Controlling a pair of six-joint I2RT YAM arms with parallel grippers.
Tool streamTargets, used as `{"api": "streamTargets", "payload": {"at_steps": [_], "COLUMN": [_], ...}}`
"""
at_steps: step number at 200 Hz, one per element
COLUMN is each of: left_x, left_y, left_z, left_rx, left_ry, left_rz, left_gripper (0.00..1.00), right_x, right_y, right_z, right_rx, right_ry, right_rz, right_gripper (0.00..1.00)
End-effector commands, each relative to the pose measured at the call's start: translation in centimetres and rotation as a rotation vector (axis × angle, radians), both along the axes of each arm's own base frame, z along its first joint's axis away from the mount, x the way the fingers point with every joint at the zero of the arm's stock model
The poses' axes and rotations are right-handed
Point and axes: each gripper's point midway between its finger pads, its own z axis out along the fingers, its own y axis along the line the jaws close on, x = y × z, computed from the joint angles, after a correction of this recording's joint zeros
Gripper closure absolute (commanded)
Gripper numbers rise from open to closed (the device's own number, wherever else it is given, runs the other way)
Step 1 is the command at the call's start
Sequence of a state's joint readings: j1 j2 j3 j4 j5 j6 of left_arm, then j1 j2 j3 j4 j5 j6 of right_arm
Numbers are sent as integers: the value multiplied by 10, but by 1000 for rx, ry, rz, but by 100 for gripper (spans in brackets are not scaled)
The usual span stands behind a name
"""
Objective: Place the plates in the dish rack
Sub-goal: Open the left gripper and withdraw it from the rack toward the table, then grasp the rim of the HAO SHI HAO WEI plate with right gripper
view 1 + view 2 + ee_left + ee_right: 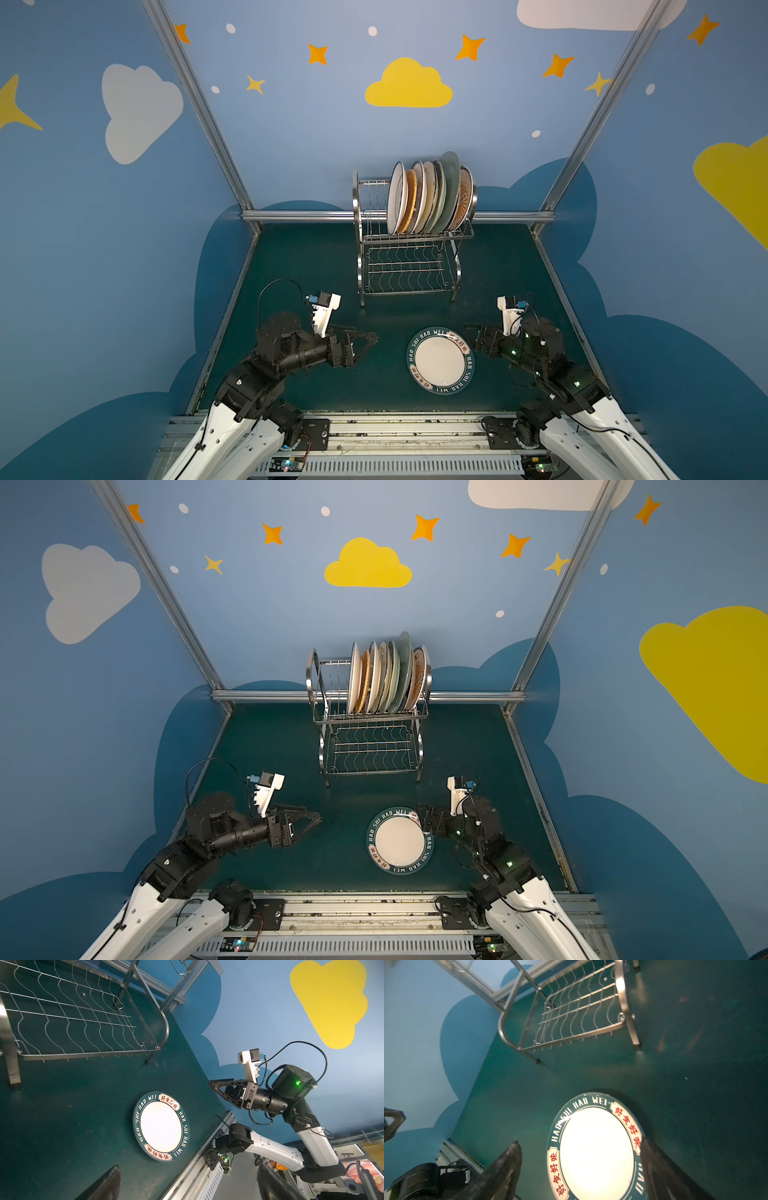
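Left gripper gapes wide and empty, low over the green tabletop, well left of the teal-lettered plate lying flat. Right gripper is likewise spread and empty at that plate's rim; we cannot tell contact. We count the other plates on edge in the dish rack upper tier.

Dark teal matte tabletop, pale blue wall panels painted with a yellow cloud, a white cloud and orange four-pointed stars, silver aluminium frame posts at the back corners, silver mounting rail along the near edge, white slotted cable duct just beside it
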State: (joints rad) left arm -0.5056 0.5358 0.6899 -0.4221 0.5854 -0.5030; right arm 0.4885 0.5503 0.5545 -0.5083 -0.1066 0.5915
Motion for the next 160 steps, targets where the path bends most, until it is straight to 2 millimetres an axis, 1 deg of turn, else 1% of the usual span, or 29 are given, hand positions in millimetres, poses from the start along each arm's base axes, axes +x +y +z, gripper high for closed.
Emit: {"api": "streamTargets", "payload": {"at_steps": [1, 9, 26, 41, 65, 95, 115, 141, 160], "left_x": [-1, -2, -3, -4, -4, -4, -5, -4, -4], "left_y": [3, 4, 5, 6, 6, 8, 7, 9, 10], "left_z": [-1, -2, -3, -2, 0, 2, 2, 3, 6], "left_rx": [10, 7, 11, 7, 0, -4, -7, -7, -16], "left_ry": [-27, -27, -29, -33, -40, -53, -54, -61, -73], "left_rz": [7, 8, 12, 13, 16, 22, 20, 28, 34], "left_gripper": [0, 0, 0, 0, 0, 0, 0, 0, 0], "right_x": [-11, -11, -9, -9, -11, -12, -13, -19, -22], "right_y": [-8, -10, -14, -21, -18, -8, -6, 0, 6], "right_z": [-40, -49, -63, -79, -99, -112, -119, -134, -139], "right_rx": [18, 26, 46, 49, 98, 157, 173, 212, 244], "right_ry": [198, 233, 264, 297, 354, 360, 376, 414, 443], "right_rz": [-47, -63, -85, -125, -115, -76, -72, -54, -38], "right_gripper": [13, 13, 13, 13, 13, 14, 15, 17, 21]}}
